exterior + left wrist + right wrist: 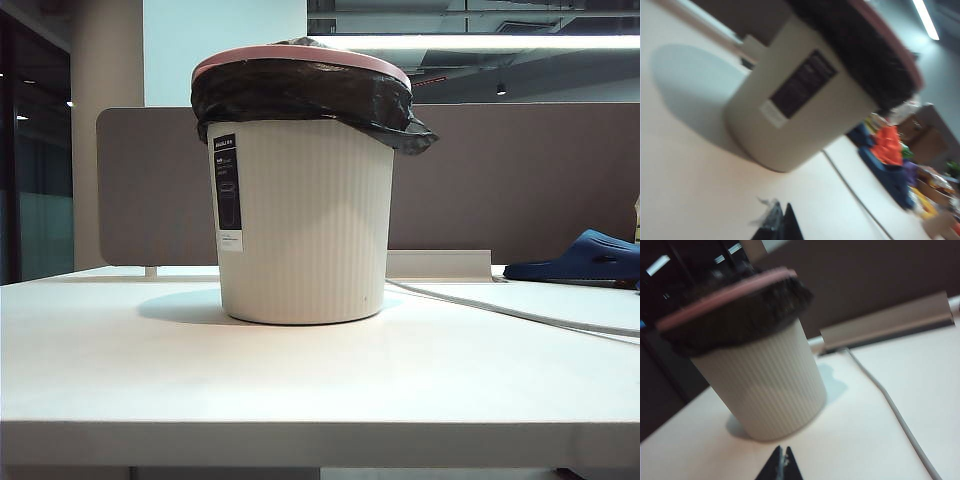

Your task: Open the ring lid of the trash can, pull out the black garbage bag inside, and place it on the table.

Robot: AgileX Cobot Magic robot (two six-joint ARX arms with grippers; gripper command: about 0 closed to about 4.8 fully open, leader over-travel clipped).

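Ribbed cream plastic trash can (305,220), pink hoop ring lid (300,55) on | left gripper (782,227), right gripper (781,467): closed, empty, short of it

The trash can (305,220) stands on the table (300,390), ring lid (300,55) on top

Bagged trash can (305,220) on table (300,390)

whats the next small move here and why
Probably open both grippers and bring them up to the ring lid: it sits on the trash can over the black garbage bag, while left gripper and right gripper are shut, short of it.
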